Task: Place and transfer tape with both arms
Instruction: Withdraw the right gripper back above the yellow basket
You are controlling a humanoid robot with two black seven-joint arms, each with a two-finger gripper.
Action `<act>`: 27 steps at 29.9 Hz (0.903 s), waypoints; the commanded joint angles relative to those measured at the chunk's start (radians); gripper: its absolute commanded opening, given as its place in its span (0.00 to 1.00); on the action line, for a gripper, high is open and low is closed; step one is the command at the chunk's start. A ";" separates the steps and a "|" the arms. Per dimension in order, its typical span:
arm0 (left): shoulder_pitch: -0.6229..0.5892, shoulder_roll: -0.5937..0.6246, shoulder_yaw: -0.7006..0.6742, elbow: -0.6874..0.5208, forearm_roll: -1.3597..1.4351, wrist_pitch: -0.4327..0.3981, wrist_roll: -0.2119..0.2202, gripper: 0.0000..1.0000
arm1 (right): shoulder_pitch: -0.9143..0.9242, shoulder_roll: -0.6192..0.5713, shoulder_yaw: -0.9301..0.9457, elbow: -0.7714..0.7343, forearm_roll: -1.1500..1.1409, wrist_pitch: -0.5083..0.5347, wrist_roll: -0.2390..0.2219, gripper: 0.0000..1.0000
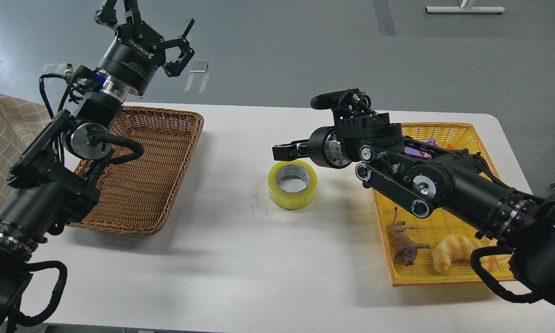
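Note:
The tape (pixel 292 184), a yellowish roll with a grey core, lies flat on the white table (pixel 240 259) near its middle. My right gripper (pixel 289 147) hovers just above the roll's far rim, fingers spread and holding nothing, apart from the tape. My left gripper (pixel 157 30) is raised high at the upper left, above the far corner of the brown wicker basket (pixel 148 185), with its fingers spread open and empty.
A yellow basket (pixel 443 132) at the right holds a croissant toy (pixel 457 256), a small animal figure (pixel 404 243) and a few more items partly hidden under my right arm. A checked cloth (pixel 4 138) lies at the left edge.

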 commanded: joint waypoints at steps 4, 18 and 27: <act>0.001 0.004 0.007 0.000 0.006 0.000 0.003 0.98 | -0.041 -0.170 0.154 0.178 0.119 0.000 0.000 0.99; 0.002 0.002 0.013 0.000 0.014 0.000 0.005 0.98 | -0.346 -0.155 0.918 0.229 0.393 0.000 0.007 1.00; 0.004 0.016 0.016 0.000 0.015 0.000 0.005 0.98 | -0.426 -0.057 1.103 0.218 0.644 0.000 0.027 1.00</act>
